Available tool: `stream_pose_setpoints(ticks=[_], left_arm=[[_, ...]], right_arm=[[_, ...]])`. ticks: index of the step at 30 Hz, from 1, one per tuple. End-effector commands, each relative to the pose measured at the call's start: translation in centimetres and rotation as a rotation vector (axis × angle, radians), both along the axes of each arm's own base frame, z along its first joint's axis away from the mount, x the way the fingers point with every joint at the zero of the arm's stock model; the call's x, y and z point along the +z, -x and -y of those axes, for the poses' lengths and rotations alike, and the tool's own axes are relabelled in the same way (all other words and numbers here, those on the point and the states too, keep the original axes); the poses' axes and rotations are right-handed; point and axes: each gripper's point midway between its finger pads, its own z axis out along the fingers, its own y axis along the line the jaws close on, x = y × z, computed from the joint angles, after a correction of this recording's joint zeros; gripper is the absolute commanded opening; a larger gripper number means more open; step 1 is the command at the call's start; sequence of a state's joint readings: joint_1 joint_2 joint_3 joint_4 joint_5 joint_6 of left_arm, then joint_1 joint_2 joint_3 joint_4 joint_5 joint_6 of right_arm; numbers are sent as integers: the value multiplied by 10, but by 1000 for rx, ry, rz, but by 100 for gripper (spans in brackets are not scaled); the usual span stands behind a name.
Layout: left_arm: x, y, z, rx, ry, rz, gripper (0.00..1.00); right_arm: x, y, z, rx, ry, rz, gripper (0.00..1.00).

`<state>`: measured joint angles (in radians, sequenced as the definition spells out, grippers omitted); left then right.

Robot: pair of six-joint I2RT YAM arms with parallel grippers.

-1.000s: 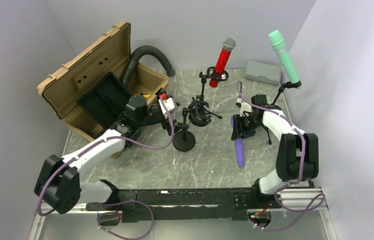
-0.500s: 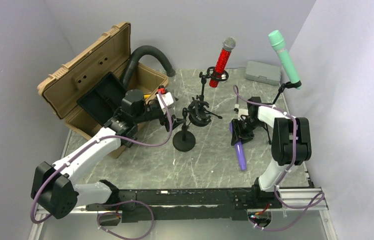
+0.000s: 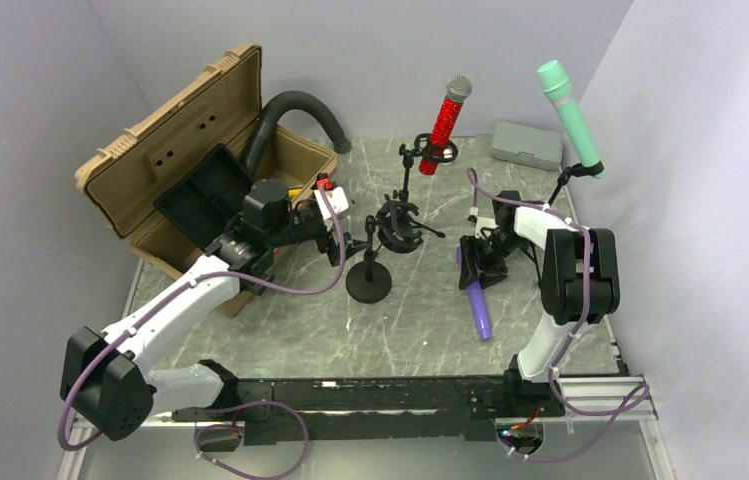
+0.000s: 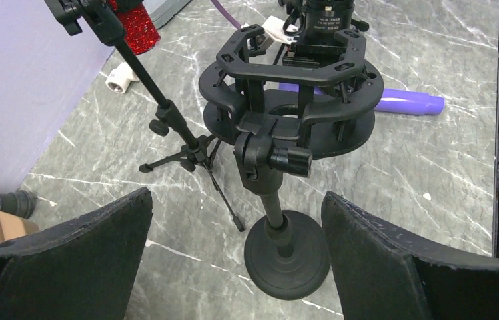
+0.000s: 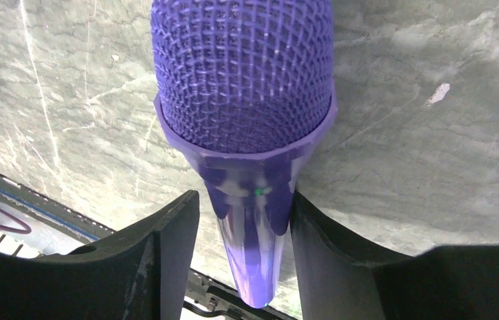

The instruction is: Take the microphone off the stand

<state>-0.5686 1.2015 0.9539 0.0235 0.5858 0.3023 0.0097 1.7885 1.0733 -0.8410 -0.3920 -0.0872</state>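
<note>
Seemingly rigid and slick, the purple microphone (image 5: 243,73) is best taken at its handle, which the right end effector (image 5: 243,207) loosely straddles.

The grey marbled table (image 3: 410,330) is carrying, as I am viewing it: a purple microphone (image 5: 243,80) lying flat between the jaws of my right gripper (image 5: 243,213); a round-based stand (image 4: 286,257) and a tripod stand (image 4: 186,157) standing ahead of my left gripper (image 4: 236,197).

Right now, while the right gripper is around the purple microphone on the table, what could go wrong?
The fingers of the right gripper closely flank the purple microphone; lifting away could drag or roll it.
The open left gripper sits close to the empty stand; a nudge might tip it onto the tripod beside it.
</note>
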Motion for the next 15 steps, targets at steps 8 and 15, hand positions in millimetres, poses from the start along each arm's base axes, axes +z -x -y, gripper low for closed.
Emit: stream_pose_setpoints(ticks=[8,15], left_arm=[[-8,8,-5,-34,-28,55,99],[-22,6,-1,-49,-17,62,99]], right_arm=[[9,-18,11,11,54,74,73],[42,-30,5,28,19,177,85]])
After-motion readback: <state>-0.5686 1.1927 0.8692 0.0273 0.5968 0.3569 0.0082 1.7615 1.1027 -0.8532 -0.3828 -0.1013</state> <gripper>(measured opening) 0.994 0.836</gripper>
